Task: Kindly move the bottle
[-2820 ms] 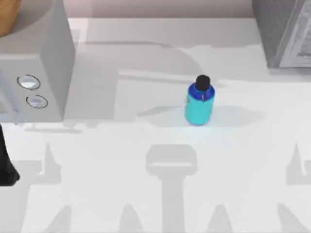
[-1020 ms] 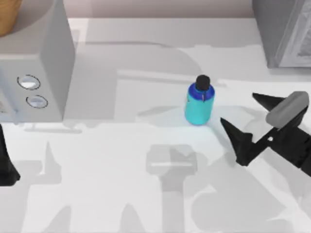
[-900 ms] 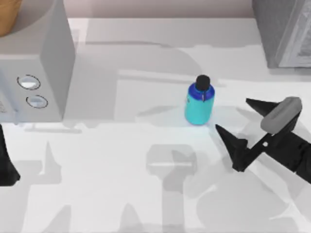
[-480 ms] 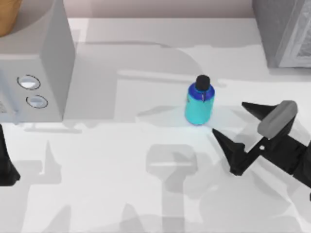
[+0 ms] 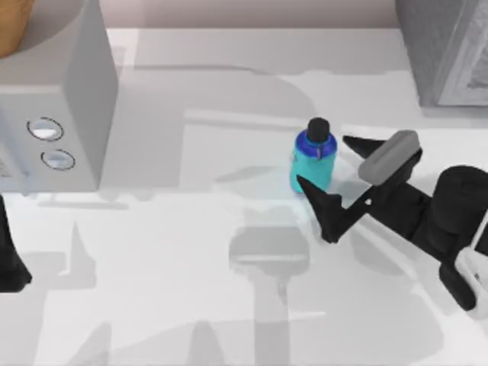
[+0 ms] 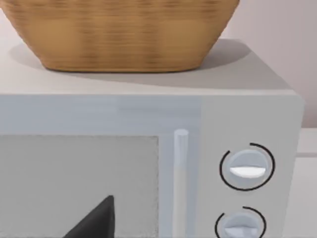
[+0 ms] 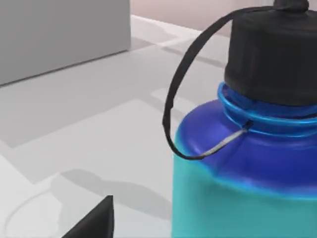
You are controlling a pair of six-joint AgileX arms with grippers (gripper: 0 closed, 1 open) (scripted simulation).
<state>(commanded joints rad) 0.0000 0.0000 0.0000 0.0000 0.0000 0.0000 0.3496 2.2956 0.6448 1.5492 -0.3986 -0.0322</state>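
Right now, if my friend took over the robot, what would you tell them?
Right gripper: open, fingers just short of the bottle, not closed on it.
Left gripper: parked at the table's left, in front of the microwave.
Bottle: upright on the table, near the middle.
Under way: the right arm's reach to the bottle.
Left: close on the bottle, lift it, move it.

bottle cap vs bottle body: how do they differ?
The cap is black; the body is bright cyan below a dark blue shoulder. The cap is narrower than the body, as the top view shows on the bottle. A thin black strap loops from the cap down to the neck; the body carries none. Both look round. The right gripper stands open just short of the bottle.
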